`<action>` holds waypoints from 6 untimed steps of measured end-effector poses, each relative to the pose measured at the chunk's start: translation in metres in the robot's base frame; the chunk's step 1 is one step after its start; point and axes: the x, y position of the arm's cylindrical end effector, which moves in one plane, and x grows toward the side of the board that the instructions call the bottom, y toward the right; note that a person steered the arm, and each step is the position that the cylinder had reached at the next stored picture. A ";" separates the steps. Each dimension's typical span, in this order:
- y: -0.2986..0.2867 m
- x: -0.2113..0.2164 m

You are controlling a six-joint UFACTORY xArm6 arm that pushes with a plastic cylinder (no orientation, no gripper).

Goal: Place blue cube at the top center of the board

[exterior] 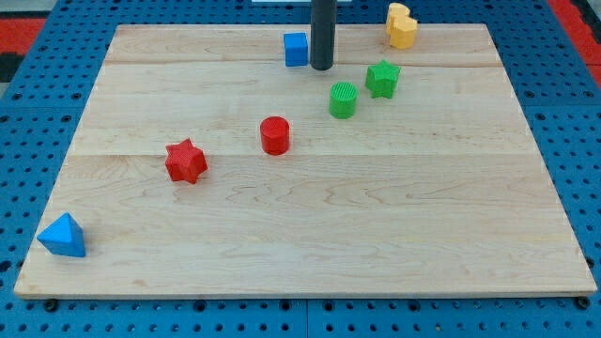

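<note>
- The blue cube (296, 49) sat near the view's top edge of the board (310, 235), a little toward the view's left of the middle, so by my judgement it was at or very near its goal.
- My tip (322, 68) stood just beside the cube on the view's right, so close that I could not tell whether the two touched.
- The arm ended in a plain rod, with no pincer to be apart or together; the tip rested on the wood.
- Risk, as I judged it: any push from that side would have driven the cube toward the view's left, off centre, since the tip lay on the wrong face for a nudge to the right.
- A glancing contact on a corner could also have spun the cube rather than slid it straight.
- The cube lay close to the board's top edge, so an upward push might have tipped it off.
- Farther out, the green star (382, 79) and the green cylinder (343, 99) lay below and to the view's right of the tip; a wide sweep round could have clipped them.
- The yellow block (401, 26) stood at the top right, well apart.
</note>
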 end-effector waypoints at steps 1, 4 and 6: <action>-0.038 -0.017; -0.025 -0.026; -0.019 -0.061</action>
